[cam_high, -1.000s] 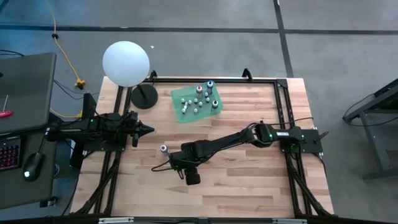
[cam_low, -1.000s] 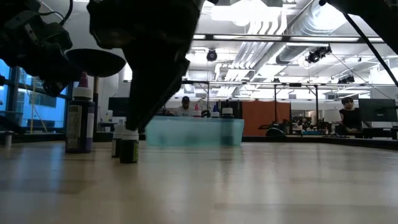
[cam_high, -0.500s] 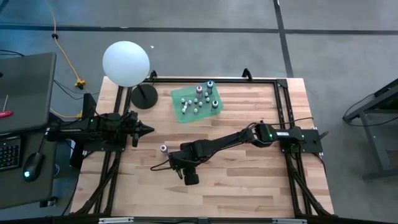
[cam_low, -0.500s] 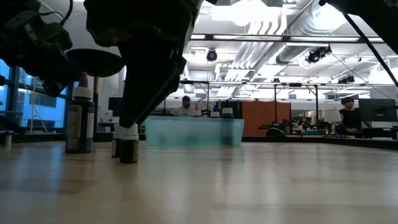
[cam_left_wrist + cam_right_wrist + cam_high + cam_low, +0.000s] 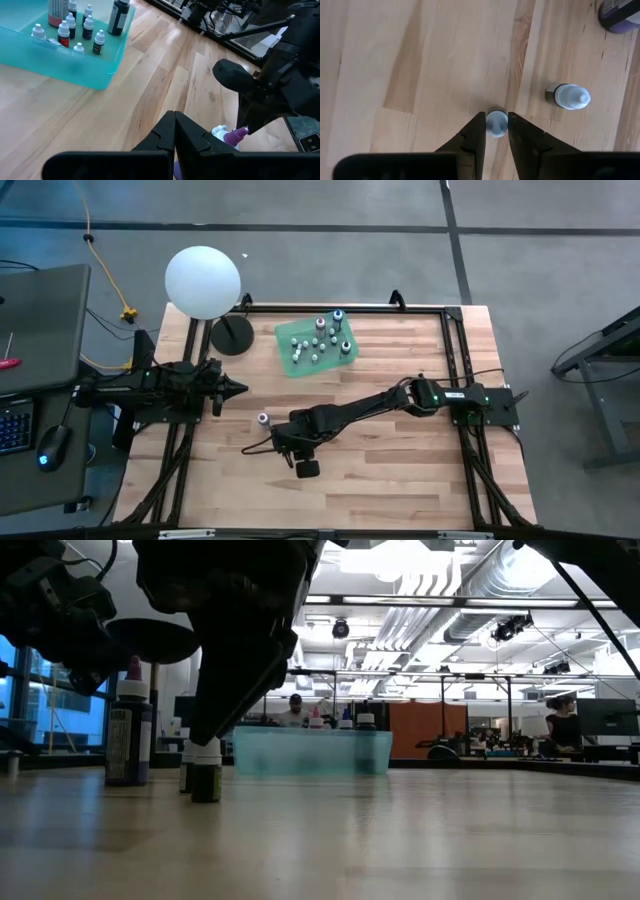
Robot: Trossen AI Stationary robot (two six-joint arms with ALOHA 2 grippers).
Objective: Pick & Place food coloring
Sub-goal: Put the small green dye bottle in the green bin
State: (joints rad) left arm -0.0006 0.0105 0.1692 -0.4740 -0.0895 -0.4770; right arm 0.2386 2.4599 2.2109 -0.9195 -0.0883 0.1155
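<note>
A small dark food coloring bottle (image 5: 207,780) with a whitish cap stands upright on the wood table. My right gripper (image 5: 496,119) comes down on it and is shut on its cap. Beside it stand a second small white-capped bottle (image 5: 567,96) and a larger purple bottle (image 5: 263,420). A teal tray (image 5: 298,360) at the far middle of the table holds several more bottles. My left gripper (image 5: 238,389) waits shut at the table's left side, clear of everything. My right gripper pinches the small bottle's whitish cap (image 5: 496,125) between its two fingertips, one on either side. The fingers slant down from above, coming from the table's right. The bottle stands upright with its base on the table (image 5: 207,798).
A white globe lamp (image 5: 203,280) on a black round base (image 5: 232,335) stands at the far left corner. A black frame (image 5: 452,360) runs around the table's edges. Bare wood lies near and to the right of the bottles. People and desks show in the room beyond.
In the low view my right gripper's fingers have drawn in around the small bottle's cap. The arm has kept its place. The bottle has stayed upright where it was.
</note>
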